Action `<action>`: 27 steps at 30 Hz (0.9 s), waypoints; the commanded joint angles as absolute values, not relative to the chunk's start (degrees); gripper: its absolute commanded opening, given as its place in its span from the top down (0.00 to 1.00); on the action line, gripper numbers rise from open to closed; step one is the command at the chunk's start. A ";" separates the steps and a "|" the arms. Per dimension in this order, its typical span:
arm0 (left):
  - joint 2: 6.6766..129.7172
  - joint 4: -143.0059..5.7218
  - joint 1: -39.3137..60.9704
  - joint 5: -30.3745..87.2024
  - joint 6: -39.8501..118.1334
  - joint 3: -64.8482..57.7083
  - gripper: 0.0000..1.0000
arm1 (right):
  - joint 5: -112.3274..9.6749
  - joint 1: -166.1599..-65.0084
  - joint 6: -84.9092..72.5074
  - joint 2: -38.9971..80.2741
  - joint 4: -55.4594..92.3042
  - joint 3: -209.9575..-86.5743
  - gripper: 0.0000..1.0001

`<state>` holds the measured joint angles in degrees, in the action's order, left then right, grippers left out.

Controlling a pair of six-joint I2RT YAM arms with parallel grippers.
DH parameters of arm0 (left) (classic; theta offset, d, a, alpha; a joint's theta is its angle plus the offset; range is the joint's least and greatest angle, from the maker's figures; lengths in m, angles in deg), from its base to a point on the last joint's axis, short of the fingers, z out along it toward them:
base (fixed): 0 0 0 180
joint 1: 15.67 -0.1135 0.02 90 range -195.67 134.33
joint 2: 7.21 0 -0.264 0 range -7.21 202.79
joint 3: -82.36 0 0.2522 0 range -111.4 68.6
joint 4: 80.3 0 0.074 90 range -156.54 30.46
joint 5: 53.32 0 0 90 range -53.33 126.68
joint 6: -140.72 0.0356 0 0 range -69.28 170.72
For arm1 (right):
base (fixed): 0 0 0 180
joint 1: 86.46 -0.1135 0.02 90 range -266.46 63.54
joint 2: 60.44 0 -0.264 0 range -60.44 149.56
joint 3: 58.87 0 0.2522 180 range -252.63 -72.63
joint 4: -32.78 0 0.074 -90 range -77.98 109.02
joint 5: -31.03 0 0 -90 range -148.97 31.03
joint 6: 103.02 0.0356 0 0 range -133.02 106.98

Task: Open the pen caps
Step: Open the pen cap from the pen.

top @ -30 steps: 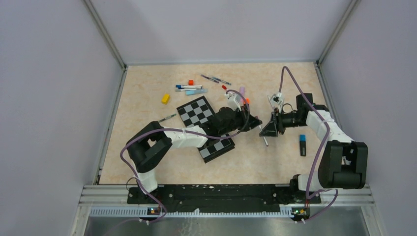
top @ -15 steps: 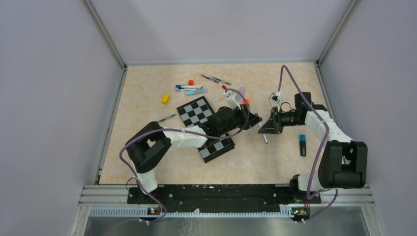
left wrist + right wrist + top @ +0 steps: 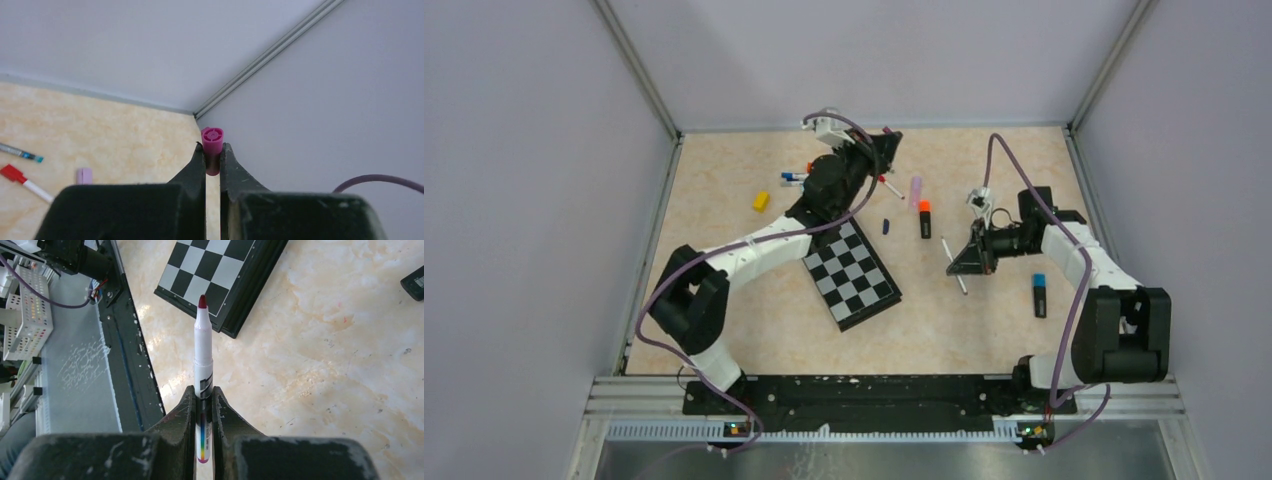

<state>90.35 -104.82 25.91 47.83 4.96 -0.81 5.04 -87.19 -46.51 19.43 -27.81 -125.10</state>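
- Magenta cap (image 3: 212, 140) pinched between fingers of left gripper (image 3: 213, 159); jaws closed tight on its lower half, closed end sticking out past the tips.
- Left arm stretched to far side of surface (image 3: 764, 330), cap held up in the air w/ the back corner of the walls behind it.
- Right gripper (image 3: 203, 390) clamped on barrel of white marker (image 3: 203, 345); jaws closed on it approx. mid-body.
- Marker is uncapped: dark red tip (image 3: 202, 302) bare, pointing away from the gripper. Rainbow-coloured print on barrel between the fingers.
- In top view the two grippers are well apart, left far-centre, right at mid-right.
- Checkerboard (image 3: 852, 272) lies flat near centre, turned at an angle, between the two arms.
- Lilac highlighter (image 3: 915, 186) and orange-capped highlighter (image 3: 924, 218) lie just beside each other on surface, right of the left gripper.
- Black marker (image 3: 1039, 295) w/ blue cap lies at right, beside right arm, cap on.
- Yellow block (image 3: 761, 201) at left, apart from the rest.
- A few thin pens lie at far side, partly hidden under left arm; can't tell cap state.
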 commanded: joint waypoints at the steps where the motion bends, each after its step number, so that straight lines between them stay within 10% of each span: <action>1: 85.52 -108.82 26.34 48.17 7.62 -0.96 1.00 | 4.40 -87.48 -49.38 18.04 -29.65 -125.21 1.00; 15: 76.47 -85.18 24.85 37.28 11.37 10.93 1.00 | -1.17 -79.83 -47.40 12.94 -24.36 -123.18 1.00; 27: 96.04 -50.65 27.58 41.68 13.19 -12.32 1.00 | -2.69 -77.50 -46.18 13.04 -23.13 -122.65 1.00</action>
<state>90.72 -64.01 26.81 39.35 10.60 -3.45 -2.48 -78.38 -46.55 14.28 -24.84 -123.15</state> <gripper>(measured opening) 0.050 0.057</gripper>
